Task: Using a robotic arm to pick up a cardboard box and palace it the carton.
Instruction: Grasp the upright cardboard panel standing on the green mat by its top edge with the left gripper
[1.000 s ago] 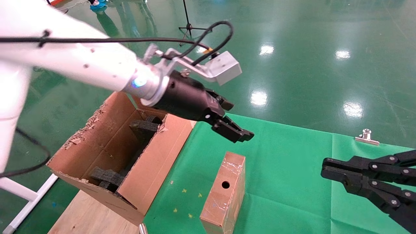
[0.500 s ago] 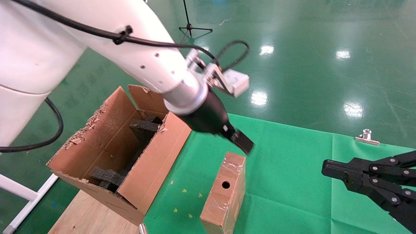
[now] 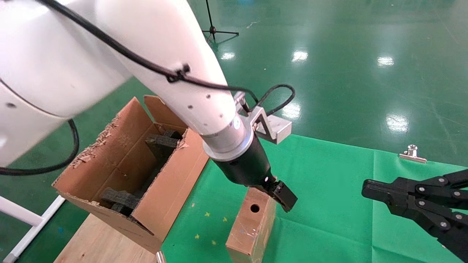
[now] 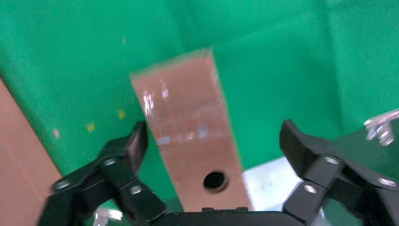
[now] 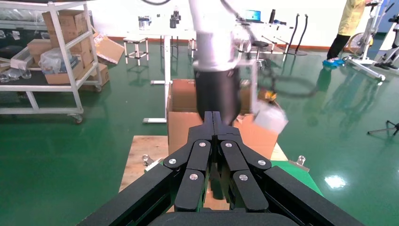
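Observation:
The small taped cardboard box (image 3: 248, 226) with a round hole lies on the green cloth, to the right of the carton. The white robotic arm's left gripper (image 3: 273, 194) is down at the box's far end. In the left wrist view the box (image 4: 188, 122) lies between the open fingers (image 4: 136, 141), which stand apart from its sides. The large torn carton (image 3: 175, 190) with black foam blocks (image 3: 161, 144) stands open at the left. My right gripper (image 3: 365, 190) is parked, shut and empty, at the right; its wrist view shows the shut tips (image 5: 214, 115).
A green cloth (image 3: 329, 182) covers the table, with a silver clip (image 3: 412, 153) on its far edge. A wooden board (image 3: 98, 241) lies under the carton. A tripod stand (image 3: 214, 29) is on the floor behind. A shelving cart (image 5: 47, 56) stands farther off.
The left arm has swung down and nearer, from above the cloth beyond the box to the box's far end. The box, carton and right gripper have not moved.

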{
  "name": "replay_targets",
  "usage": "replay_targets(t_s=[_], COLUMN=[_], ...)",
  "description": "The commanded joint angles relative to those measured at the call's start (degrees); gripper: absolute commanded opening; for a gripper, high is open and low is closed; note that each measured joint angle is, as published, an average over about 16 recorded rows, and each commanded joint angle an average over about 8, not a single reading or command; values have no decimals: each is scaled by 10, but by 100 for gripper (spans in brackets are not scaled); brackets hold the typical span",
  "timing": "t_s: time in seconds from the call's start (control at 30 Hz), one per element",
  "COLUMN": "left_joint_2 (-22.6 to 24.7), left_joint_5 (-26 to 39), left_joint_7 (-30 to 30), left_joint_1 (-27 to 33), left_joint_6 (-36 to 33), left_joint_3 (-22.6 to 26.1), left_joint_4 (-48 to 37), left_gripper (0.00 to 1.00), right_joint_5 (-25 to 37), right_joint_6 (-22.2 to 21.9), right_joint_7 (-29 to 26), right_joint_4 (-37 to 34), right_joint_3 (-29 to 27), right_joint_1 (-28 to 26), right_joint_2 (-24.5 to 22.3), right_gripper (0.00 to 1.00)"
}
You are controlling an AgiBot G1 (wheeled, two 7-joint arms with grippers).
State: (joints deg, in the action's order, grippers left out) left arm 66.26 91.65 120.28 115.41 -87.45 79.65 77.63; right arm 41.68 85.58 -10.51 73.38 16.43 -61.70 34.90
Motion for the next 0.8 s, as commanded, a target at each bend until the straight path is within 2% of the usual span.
replay_targets(t_s=[0.03, 0.27, 0.63, 0.67, 0.7, 0.73, 0.8], left_joint_2=[1, -5, -15, -15, -16, -16, -16], left_joint_5=[7, -10, -28, -29, -29, -29, -29], left_joint_7=[1, 8, -13, -13, -14, -14, -13], left_joint_1=[-11, -4, 10, 10, 10, 10, 10], left_joint_6=[7, -3, 3, 3, 4, 4, 4], left_joint_3=[10, 24, 37, 38, 38, 38, 38], left_joint_4=[0, 2, 1, 1, 1, 0, 0], left_gripper=[100, 100, 100, 100, 100, 94, 69], right_joint_5=[0, 0, 0, 0, 0, 0, 0], right_joint_6=[0, 0, 0, 0, 0, 0, 0], right_joint_7=[0, 0, 0, 0, 0, 0, 0], right_joint_4=[0, 0, 0, 0, 0, 0, 0], right_joint_3=[0, 0, 0, 0, 0, 0, 1], right_joint_1=[0, 0, 0, 0, 0, 0, 0], right_joint_2=[0, 0, 0, 0, 0, 0, 0], right_gripper=[0, 0, 0, 3, 11, 24, 49])
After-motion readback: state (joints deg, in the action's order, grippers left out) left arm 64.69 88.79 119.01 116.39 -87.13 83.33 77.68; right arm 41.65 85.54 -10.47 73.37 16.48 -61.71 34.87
